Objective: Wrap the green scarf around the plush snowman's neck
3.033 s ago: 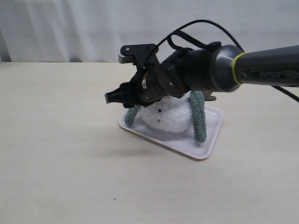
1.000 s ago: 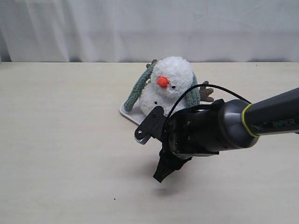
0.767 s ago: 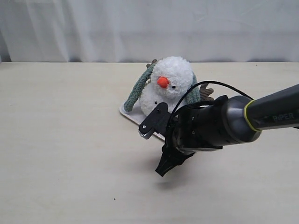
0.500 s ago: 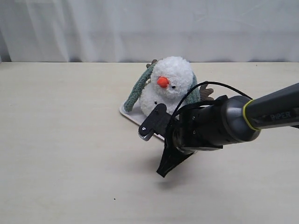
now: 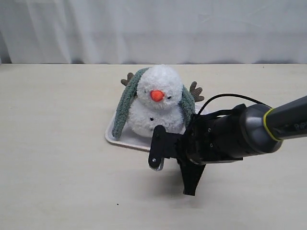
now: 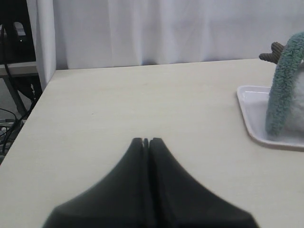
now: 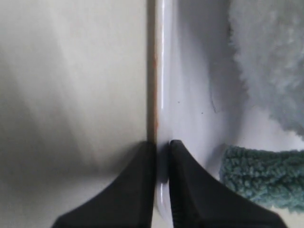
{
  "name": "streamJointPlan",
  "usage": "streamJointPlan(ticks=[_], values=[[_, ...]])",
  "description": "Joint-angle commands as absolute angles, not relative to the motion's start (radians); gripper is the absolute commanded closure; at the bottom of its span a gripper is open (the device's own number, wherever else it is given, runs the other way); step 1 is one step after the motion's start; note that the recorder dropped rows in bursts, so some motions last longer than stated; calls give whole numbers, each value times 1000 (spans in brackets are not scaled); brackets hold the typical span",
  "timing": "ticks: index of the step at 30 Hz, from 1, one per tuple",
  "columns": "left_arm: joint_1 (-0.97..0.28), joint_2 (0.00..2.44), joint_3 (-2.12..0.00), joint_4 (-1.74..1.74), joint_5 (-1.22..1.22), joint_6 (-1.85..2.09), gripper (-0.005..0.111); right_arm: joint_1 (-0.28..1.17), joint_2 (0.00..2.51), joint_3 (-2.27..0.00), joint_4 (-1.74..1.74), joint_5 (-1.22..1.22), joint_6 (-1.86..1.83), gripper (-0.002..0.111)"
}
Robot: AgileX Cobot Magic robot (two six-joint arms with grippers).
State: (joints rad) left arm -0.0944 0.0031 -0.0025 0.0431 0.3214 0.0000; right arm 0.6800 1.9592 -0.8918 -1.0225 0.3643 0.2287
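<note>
Flat white rectangular tray [image 7: 162, 71] is pinched at its rim by right tool [image 7: 162, 143], at fluffy white plush snowman's [image 5: 158, 108] 5 o'clock, presumably to reorient it; left tool [image 6: 146, 140] is clenched, empty.

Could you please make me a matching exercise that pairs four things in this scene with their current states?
1 green scarf
2 plush snowman
3 right gripper
4 left gripper

A shut on the white tray rim
B sits on the tray
C hangs down both sides of the snowman
D shut, empty, over the table

Pairs: 1-C, 2-B, 3-A, 4-D
</note>
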Motion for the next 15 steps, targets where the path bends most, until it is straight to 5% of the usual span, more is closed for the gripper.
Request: streamJointPlan(ticks=[1, 15], values=[[-92, 0, 0, 40, 308, 0, 107, 677, 1972, -835, -1044, 432, 202, 104], [-92, 0, 0, 40, 308, 0, 107, 677, 1955, -835, -1240, 554, 360, 104]])
